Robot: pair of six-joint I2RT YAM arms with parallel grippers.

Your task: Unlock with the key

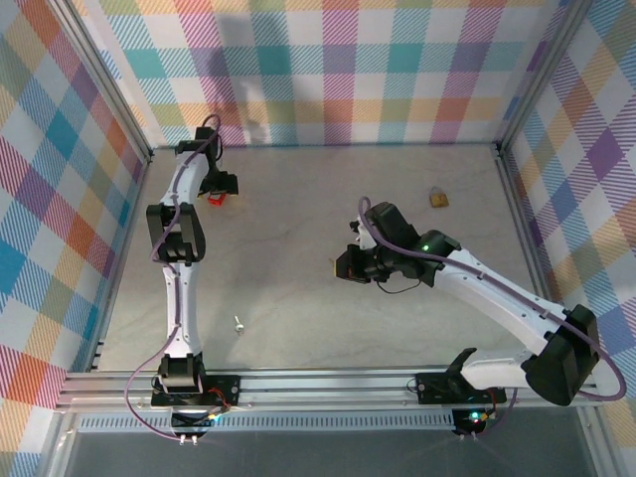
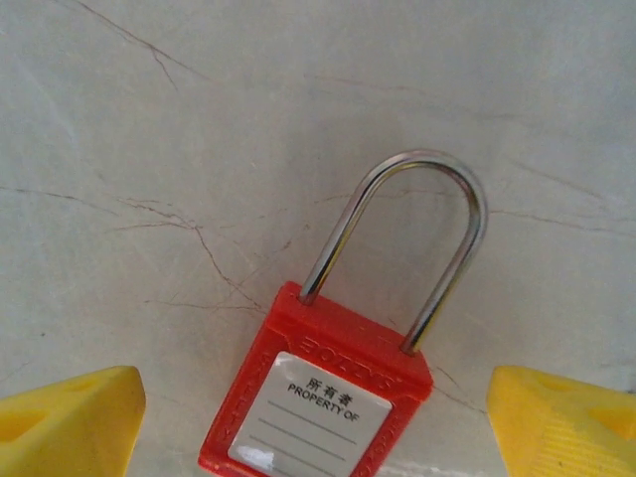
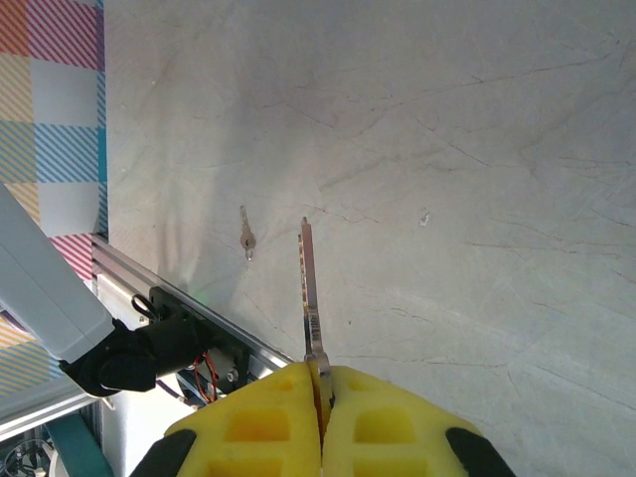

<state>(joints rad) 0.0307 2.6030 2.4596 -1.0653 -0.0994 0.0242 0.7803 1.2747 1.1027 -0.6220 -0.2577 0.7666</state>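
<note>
left arm (image 1: pixel 179 268): stretched from its base at 7 o'clock of the top view toward 11 o'clock. The wrist is dropped over the table (image 1: pixel 318 328) close to the back wall.
left gripper (image 1: pixel 221 187): released. Its yellow fingers (image 2: pixel 70 422) are spread wide and seen at the 7 and 5 o'clock corners of the left wrist view. No contact with anything is seen.
red padlock (image 2: pixel 318 397): laid flat on the table at about 11 o'clock, directly under the left gripper and between its fingers, with a gap on each side.
shackle (image 2: pixel 467 229): steel, pointed to 12 o'clock in the left wrist view. Both legs are seen entering the red body.
label (image 2: pixel 313 417): white and face up, printed "PROPERTY OF" above blank lines.
right arm (image 1: pixel 497 293): based at 5 o'clock, with the elbow folded out at 4 o'clock. The forearm is run back toward the table centre.
right gripper (image 3: pixel 320 383): clenched on the key, yellow fingers pressed together. It is located near the table centre in the top view, aimed toward 9 o'clock.
key (image 3: pixel 310 288): gripped at one end, with the silver blade sticking out past the fingertips toward 12 o'clock in the right wrist view. It is well apart from the red padlock.
second key (image 1: pixel 238 323): loose on the table at about 7 o'clock, near the front rail. It is touched by neither gripper.
brass padlock (image 1: pixel 438 199): lying on the table at about 2 o'clock, well apart from both grippers.
</note>
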